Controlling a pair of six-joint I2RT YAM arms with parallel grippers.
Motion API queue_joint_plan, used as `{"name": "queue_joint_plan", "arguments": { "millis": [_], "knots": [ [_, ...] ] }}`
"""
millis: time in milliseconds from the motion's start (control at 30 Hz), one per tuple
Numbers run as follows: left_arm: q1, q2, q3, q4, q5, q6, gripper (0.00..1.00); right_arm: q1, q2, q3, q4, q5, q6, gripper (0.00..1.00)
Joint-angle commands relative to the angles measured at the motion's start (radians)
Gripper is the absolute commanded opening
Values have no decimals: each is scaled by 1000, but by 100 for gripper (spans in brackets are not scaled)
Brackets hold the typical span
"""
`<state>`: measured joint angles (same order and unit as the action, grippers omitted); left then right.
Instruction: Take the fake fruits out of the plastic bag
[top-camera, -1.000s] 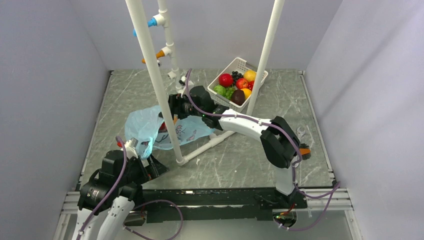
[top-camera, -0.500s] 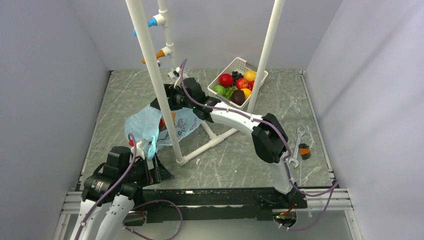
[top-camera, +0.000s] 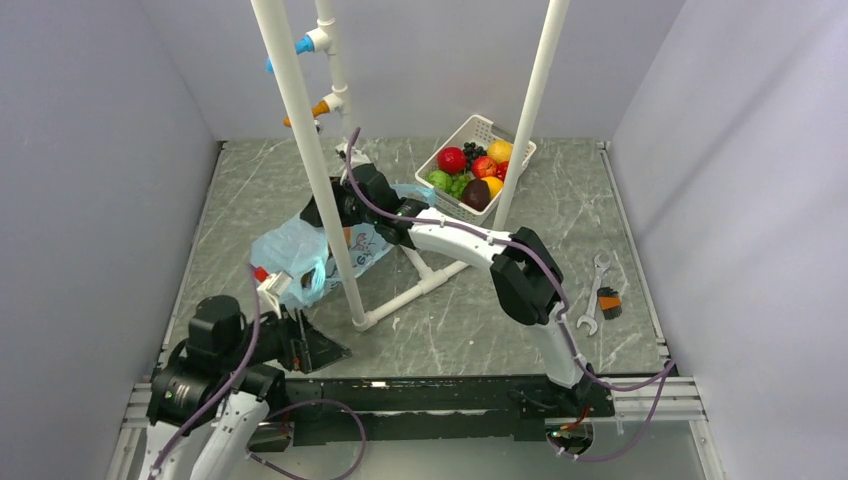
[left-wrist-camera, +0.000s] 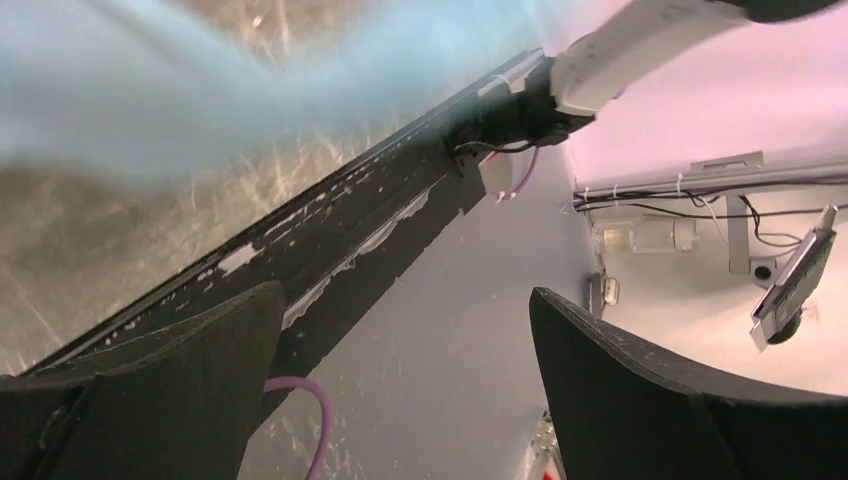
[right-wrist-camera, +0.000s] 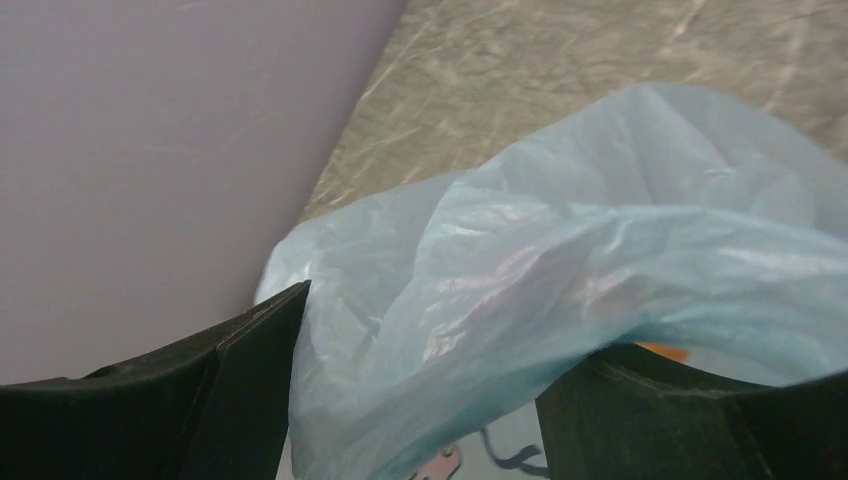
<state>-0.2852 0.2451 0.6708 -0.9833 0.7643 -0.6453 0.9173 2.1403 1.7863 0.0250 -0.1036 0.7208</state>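
Your left tool (left-wrist-camera: 405, 300), just near-left of the bag (top-camera: 285, 248), gapes fully and holds nothing; only a blur of blue film shows above it. The bag lies crumpled on the worktop (top-camera: 250, 180). An orange fruit (right-wrist-camera: 665, 351) shows under its film, so at least that one is inside. At the middle of the bag's far side, your right tool (right-wrist-camera: 425, 340) stands wide with film bulging between the jaws; whether it pinches that film cannot be told. Well right of the bag, the basket (top-camera: 478, 128) holds other fruit. You have no fruit lying loose beside the bag, so judge the emptying as all left to do.
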Motion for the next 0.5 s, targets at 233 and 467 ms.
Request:
{"name": "queue_joint_plan", "arguments": {
  "millis": [233,467],
  "knots": [
    [0,44,398,-222,-408,115,99,-29,-76,-185,78,-98,-157,77],
    [0,274,548,-78,-569,208,100,-5,-157,-295,201,-246,-104,78]
  ]
}}
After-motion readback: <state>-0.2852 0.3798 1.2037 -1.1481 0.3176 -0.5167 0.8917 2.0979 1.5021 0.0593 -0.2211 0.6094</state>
